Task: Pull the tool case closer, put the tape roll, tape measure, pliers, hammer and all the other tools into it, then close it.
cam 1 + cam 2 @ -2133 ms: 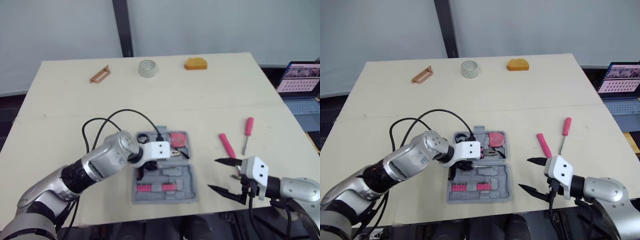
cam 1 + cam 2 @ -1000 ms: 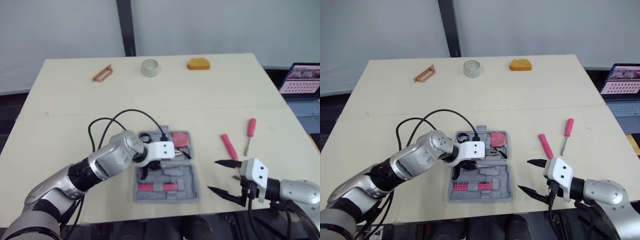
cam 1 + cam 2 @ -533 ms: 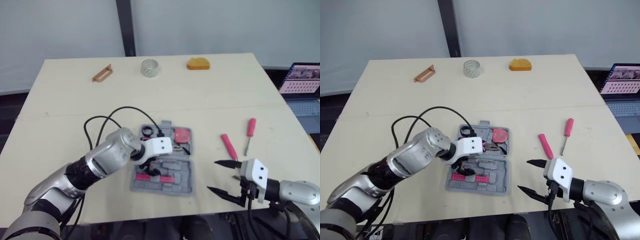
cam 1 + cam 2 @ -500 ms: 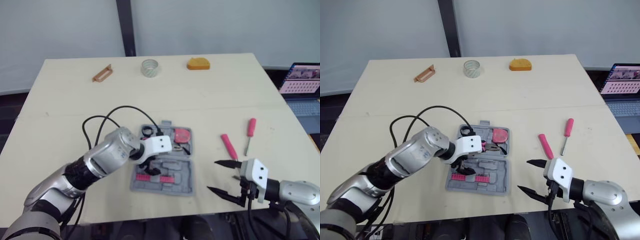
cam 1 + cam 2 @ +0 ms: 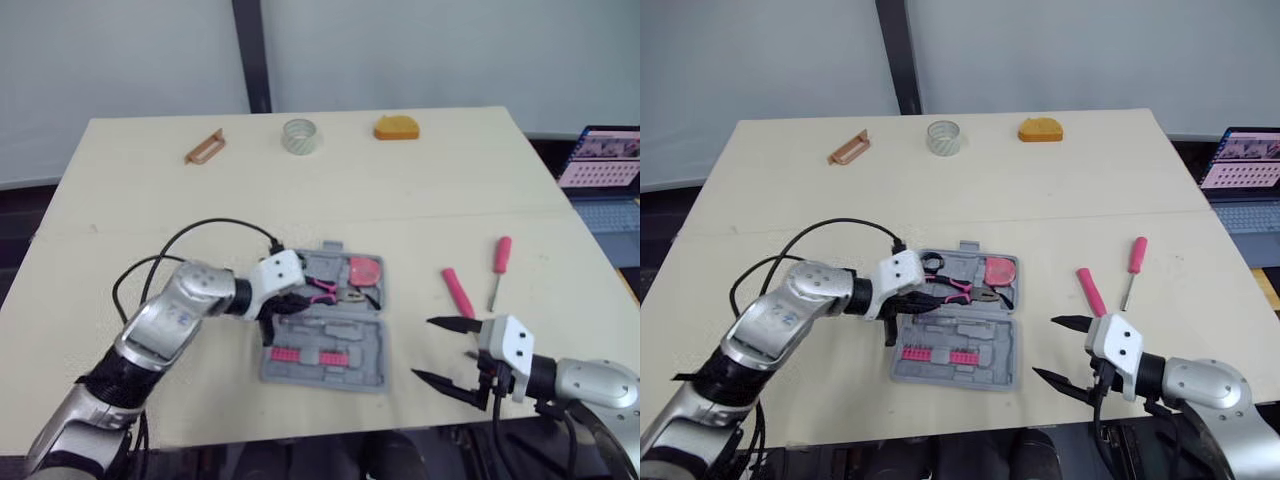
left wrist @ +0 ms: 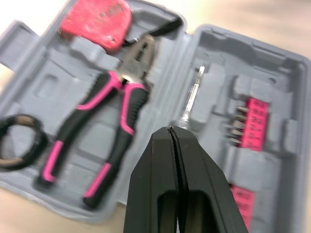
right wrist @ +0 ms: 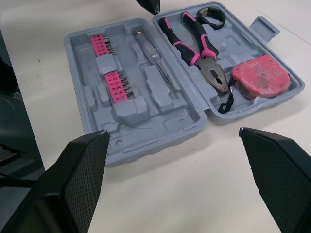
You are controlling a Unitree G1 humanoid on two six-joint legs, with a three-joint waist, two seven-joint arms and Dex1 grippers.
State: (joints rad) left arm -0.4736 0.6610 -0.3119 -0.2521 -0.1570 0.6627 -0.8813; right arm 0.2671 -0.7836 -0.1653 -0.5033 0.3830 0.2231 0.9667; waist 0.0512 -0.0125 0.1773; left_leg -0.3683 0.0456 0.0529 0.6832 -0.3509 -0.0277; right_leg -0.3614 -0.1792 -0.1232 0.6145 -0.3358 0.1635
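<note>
Case (image 5: 955,345) sits open with pliers (image 5: 960,288) nested inside; left gripper (image 6: 171,131) pressed shut, empty, over its edge; right gripper (image 5: 1045,348) spread wide, likely for the screwdriver (image 5: 1136,252).

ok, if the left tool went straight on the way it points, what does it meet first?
Most likely the slim screwdriver in the open tool case, just past the shut left tool; the pliers lie beside that line. Depth is hard to judge.
</note>
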